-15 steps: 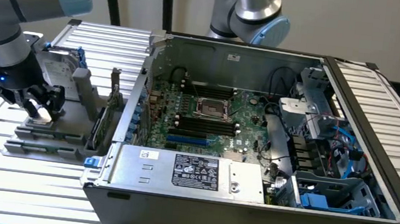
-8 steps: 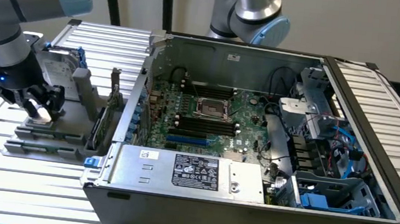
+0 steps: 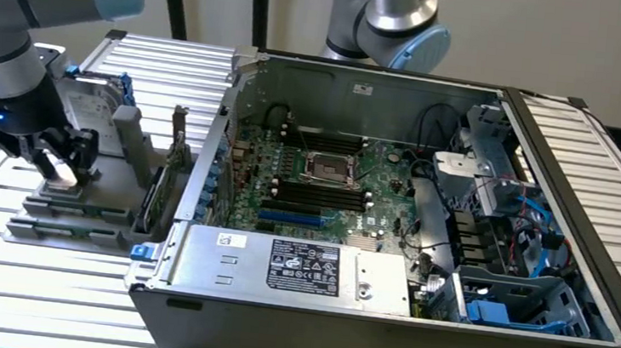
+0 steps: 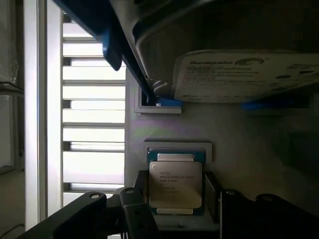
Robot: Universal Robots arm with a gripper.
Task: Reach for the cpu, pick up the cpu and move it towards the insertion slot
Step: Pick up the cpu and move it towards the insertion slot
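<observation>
The cpu (image 4: 175, 185) is a small square chip with a silvery lid and printed text. It stands in a grey holder (image 4: 177, 149) on the fixture at the exterior view's left, where it appears as a pale sliver (image 3: 58, 172). My gripper (image 3: 60, 169) is down over that holder. Its dark fingers (image 4: 213, 199) press against the chip's two side edges, so it is shut on the cpu, which still sits in the holder. The insertion slot (image 3: 330, 167), a square socket with a shiny frame and dark centre, lies on the motherboard inside the open case, well to the exterior view's right of the gripper.
A silver hard drive (image 4: 244, 74) with blue rails stands upright just behind the cpu holder. Upright cards (image 3: 162, 178) sit between the fixture and the case wall (image 3: 224, 123). A power supply (image 3: 290, 266), cables and drive cages crowd the case. A second arm (image 3: 389, 19) stands behind.
</observation>
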